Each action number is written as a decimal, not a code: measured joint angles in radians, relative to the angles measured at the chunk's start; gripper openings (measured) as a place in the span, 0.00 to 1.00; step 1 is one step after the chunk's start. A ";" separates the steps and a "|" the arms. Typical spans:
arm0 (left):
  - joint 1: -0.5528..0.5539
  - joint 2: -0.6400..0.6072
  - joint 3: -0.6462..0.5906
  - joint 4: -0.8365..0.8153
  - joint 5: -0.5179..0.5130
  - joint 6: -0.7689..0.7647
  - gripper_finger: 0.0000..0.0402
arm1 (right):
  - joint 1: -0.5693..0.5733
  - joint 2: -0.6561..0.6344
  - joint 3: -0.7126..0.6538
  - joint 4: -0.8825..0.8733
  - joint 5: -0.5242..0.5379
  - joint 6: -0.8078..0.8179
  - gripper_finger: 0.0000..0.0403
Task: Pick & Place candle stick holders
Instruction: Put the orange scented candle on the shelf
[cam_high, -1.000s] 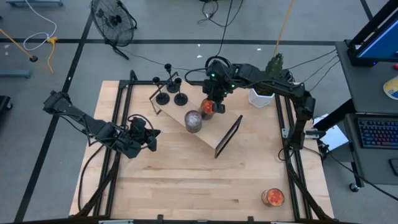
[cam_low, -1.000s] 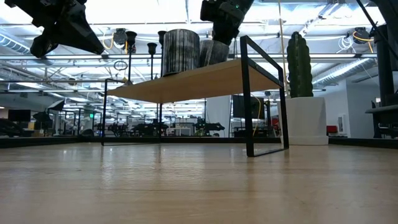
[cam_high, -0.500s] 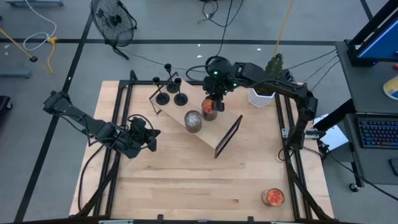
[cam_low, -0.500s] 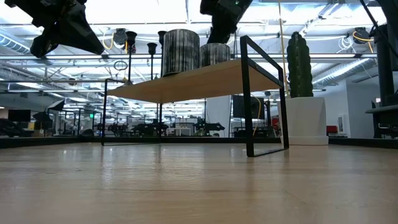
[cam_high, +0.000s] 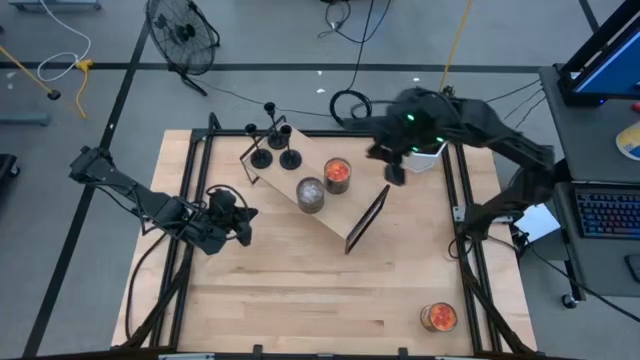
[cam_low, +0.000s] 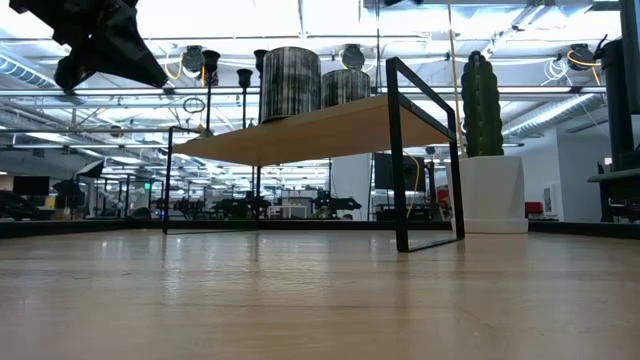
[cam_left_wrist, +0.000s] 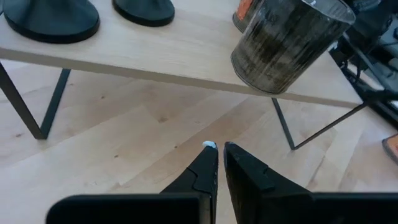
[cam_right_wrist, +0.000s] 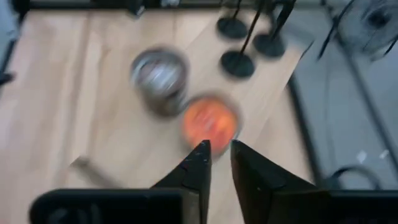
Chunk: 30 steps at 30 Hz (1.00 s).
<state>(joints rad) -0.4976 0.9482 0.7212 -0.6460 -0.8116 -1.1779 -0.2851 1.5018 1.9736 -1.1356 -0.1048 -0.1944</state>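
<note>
Three black candle stick holders stand on their round bases at the far-left end of a small wooden shelf. They also show in the right wrist view, and two bases show in the left wrist view. My right gripper hangs above the shelf's right end, slightly open and empty. My left gripper is shut and empty. It hovers left of the shelf, pointing at it.
A grey jar and an orange jar stand on the shelf beside the holders. A cactus in a white pot stands at the far right. Another orange jar sits near the table's near right corner.
My right gripper has risen off the orange jar on the shelf and swung toward the table's right edge, out of the low view. The jar stays upright on the shelf.
</note>
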 joint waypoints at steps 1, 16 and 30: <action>0.000 0.000 0.000 0.000 0.000 0.015 0.08 | 0.013 -0.017 0.000 -0.046 0.000 0.024 0.12; 0.000 0.000 0.000 0.001 0.000 0.125 0.08 | 0.326 -0.153 -0.054 -0.419 -0.027 0.508 0.02; 0.000 0.000 0.000 0.005 0.004 0.153 0.08 | 0.831 -0.303 -0.565 -0.249 -0.031 0.865 0.01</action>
<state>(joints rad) -0.4976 0.9482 0.7212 -0.6415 -0.8071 -1.0248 0.5464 1.1986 1.4087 -1.3846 -0.1359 0.6711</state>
